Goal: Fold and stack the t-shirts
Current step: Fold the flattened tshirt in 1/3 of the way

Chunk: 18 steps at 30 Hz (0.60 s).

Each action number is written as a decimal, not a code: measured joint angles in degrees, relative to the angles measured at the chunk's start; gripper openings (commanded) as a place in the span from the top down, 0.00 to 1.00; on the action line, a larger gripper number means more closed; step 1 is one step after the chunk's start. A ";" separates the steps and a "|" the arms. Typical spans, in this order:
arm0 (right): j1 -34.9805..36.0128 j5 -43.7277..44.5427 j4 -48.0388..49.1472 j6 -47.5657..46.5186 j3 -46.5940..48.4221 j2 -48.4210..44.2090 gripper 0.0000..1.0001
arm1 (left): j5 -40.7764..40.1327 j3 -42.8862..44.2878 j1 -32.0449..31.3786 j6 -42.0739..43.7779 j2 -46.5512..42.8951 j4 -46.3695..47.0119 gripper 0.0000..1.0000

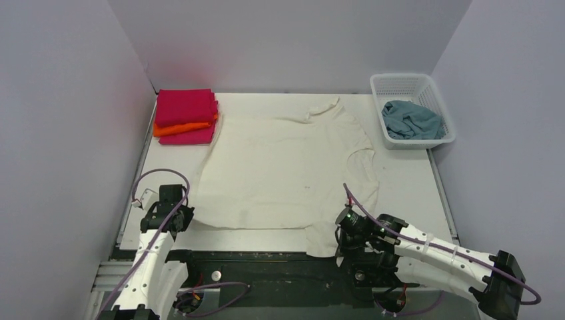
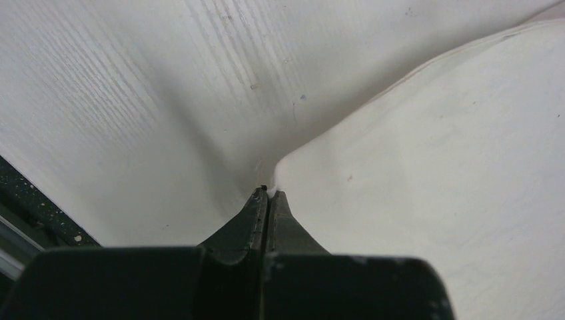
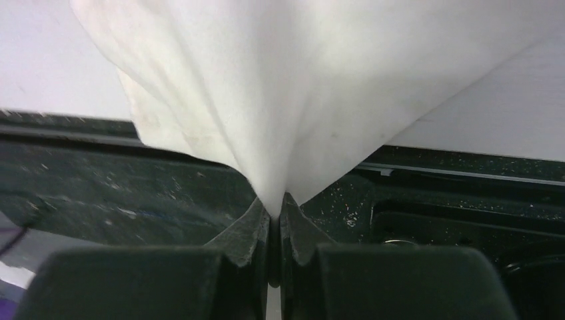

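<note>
My left fingers [image 2: 261,200] are clamped shut on the near-left hem corner of the cream tee [image 1: 286,167]. My right fingers [image 3: 261,210] are pinched shut on its near-right corner, cloth drooping past the bench [image 1: 413,193] edge. Tee spread flat mid-bench. Folded magenta and orange tees [image 1: 186,119] stacked far left. Grey-blue tee [image 1: 412,120] in basket [image 1: 400,81], far right.

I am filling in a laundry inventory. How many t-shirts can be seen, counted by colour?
cream t-shirt, spread out: 1
grey-blue t-shirt, in the basket: 1
magenta-pink, folded: 2 (upper magenta-pink t-shirt, lower magenta-pink t-shirt)
orange t-shirt, folded between them: 1
Total: 5
</note>
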 measured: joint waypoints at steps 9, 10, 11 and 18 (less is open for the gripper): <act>-16.52 -0.37 -4.42 -11.63 15.78 6.62 1.00 | 4.09 5.09 0.00 1.03 10.10 3.65 1.00; -18.16 -0.37 -4.44 -13.42 18.05 8.35 1.00 | 4.26 6.08 -0.02 1.11 11.26 4.22 1.00; -19.65 -0.42 -4.48 -15.08 19.98 9.90 1.00 | 4.28 7.17 -0.02 1.20 12.33 4.81 1.00; -29.22 -0.76 -5.99 -24.17 30.25 19.61 1.00 | 4.24 13.90 -0.04 1.53 19.96 9.01 1.00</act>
